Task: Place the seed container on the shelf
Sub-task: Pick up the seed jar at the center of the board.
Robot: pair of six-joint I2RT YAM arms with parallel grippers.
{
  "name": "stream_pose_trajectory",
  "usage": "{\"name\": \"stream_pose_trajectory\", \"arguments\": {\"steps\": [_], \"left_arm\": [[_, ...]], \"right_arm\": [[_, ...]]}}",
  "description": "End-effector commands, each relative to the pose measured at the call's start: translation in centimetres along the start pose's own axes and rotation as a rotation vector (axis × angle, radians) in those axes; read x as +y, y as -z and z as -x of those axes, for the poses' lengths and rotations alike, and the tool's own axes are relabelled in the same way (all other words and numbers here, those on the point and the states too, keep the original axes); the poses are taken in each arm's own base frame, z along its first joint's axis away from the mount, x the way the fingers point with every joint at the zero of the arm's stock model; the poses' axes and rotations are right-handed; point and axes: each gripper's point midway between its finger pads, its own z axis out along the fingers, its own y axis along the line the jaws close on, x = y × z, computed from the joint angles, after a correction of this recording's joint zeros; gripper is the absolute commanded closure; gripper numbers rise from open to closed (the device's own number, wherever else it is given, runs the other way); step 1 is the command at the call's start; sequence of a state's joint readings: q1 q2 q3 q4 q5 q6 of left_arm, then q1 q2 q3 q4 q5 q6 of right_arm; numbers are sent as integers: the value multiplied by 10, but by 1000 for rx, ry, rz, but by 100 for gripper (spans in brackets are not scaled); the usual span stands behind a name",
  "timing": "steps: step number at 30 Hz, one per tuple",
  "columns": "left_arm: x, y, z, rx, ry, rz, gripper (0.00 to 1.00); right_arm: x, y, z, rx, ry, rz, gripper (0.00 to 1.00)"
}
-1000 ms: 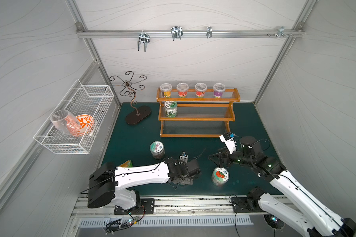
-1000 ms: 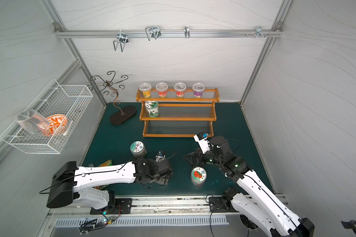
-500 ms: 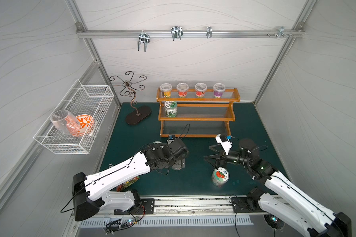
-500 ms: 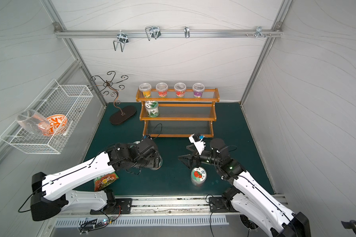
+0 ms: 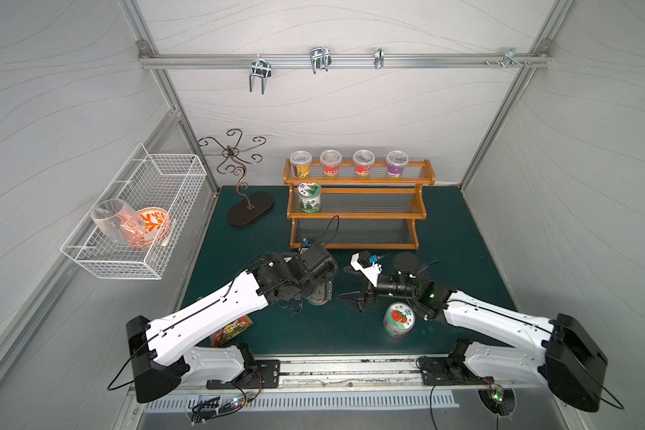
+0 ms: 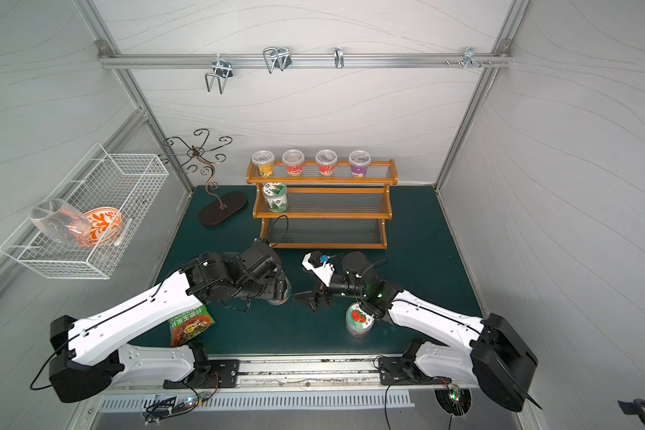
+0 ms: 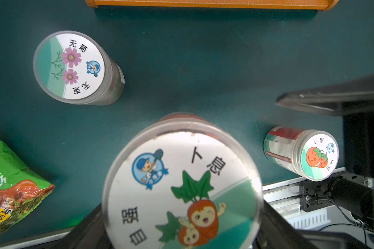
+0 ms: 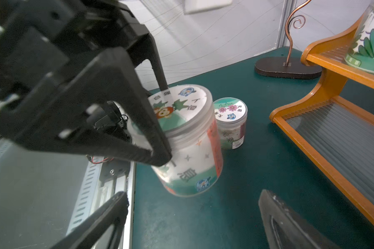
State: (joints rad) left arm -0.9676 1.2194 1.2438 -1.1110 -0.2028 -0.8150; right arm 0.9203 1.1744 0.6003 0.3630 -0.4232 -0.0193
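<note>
The seed container [image 7: 181,185] I hold is a clear jar with a carrot cartoon on its white lid. My left gripper [image 8: 160,129] is shut on it just below the lid, one black finger on each side, and the jar [image 8: 190,146] hangs tilted low over the green mat. In both top views the left gripper [image 5: 318,292] [image 6: 276,290] covers most of it. The shelf [image 5: 358,216] [image 6: 324,216], a stepped orange wooden rack, stands just behind. My right gripper [image 5: 350,302] [image 6: 306,302] [image 8: 192,217] is open and empty, pointing at the held jar from its right.
A pink-flower jar [image 7: 70,64] [image 8: 230,122] stands beside the held one. A tomato jar [image 5: 399,320] [image 7: 304,153] sits near the right arm. A green-leaf jar [image 5: 309,197] occupies the middle tier under several cups. Left: snack bag [image 5: 231,329], metal stand [image 5: 246,208], wire basket [image 5: 138,223].
My left arm has lifted and swung the held jar from the front of the mat back toward the shelf. The open right gripper has moved left toward it.
</note>
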Motion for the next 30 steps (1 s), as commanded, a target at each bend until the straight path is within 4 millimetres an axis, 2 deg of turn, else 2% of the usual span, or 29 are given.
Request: {"name": "stream_pose_trajectory", "arguments": {"steps": [1, 9, 13, 20, 30], "left_arm": [[-11, 17, 16, -55, 27, -63, 28], [-18, 14, 19, -61, 40, -88, 28], [-21, 13, 19, -62, 50, -108, 29], [-28, 14, 19, -62, 69, -148, 29], [-33, 16, 23, -84, 107, -183, 30]], "right_arm": [[6, -14, 28, -82, 90, 16, 1], [28, -33, 24, -85, 158, 103, 1], [30, -38, 19, -74, 186, 95, 1], [23, -45, 21, -81, 194, 27, 1], [-2, -44, 18, -71, 210, -168, 1]]}}
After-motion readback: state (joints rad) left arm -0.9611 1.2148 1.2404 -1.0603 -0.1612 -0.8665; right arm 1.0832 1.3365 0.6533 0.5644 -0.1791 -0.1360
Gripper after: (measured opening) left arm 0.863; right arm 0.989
